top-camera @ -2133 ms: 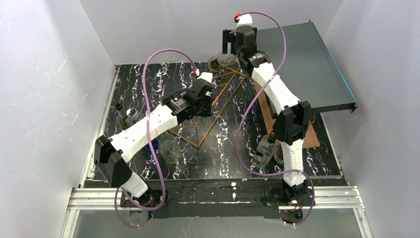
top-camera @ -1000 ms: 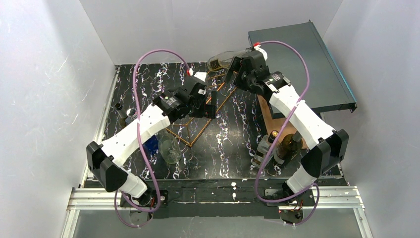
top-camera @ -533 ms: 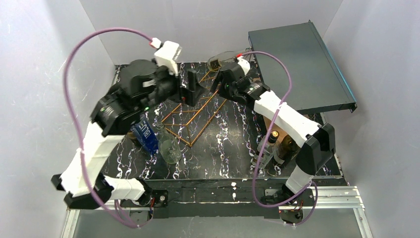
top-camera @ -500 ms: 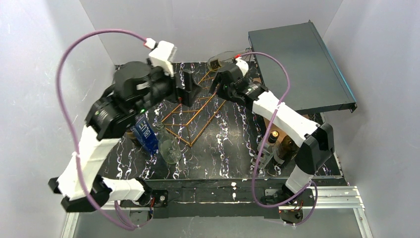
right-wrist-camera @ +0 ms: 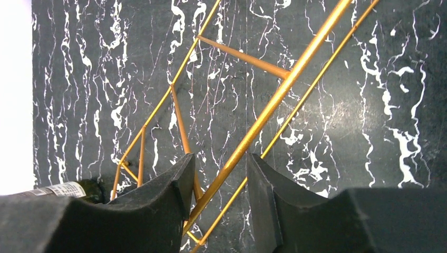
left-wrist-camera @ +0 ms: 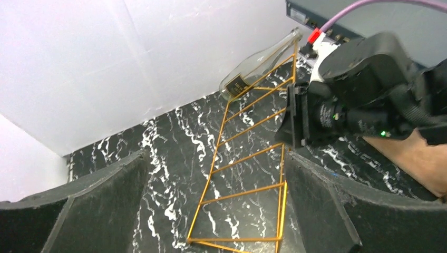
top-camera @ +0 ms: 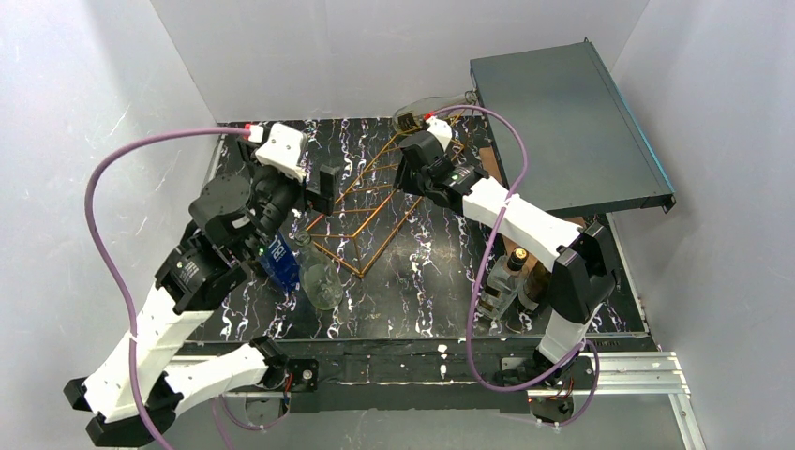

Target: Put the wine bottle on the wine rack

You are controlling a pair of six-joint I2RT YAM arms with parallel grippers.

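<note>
The wine rack (top-camera: 375, 202), a copper-gold wire frame, lies diagonally on the black marbled table (top-camera: 422, 291). A clear wine bottle (top-camera: 433, 106) lies on its side at the rack's far end, against the back wall; it also shows in the left wrist view (left-wrist-camera: 258, 66). My right gripper (top-camera: 405, 175) reaches down onto the rack's far half. In its wrist view the gripper (right-wrist-camera: 220, 158) has narrowed on the top rail (right-wrist-camera: 274, 100), which runs slantwise between the pads, not yet gripped. My left gripper (top-camera: 319, 190) hovers open above the rack's near-left part (left-wrist-camera: 248, 159), holding nothing.
A dark flat box (top-camera: 581, 122) leans at the back right. A blue bottle (top-camera: 275, 258) and a clear glass bottle (top-camera: 322, 284) stand left of the rack. More bottles (top-camera: 511, 277) stand near the right arm's base, beside a brown board (left-wrist-camera: 421, 158).
The right gripper came down from the bottle's end onto the rack's top rail and began to close. The left arm swung up and back toward the left, its gripper opening.
</note>
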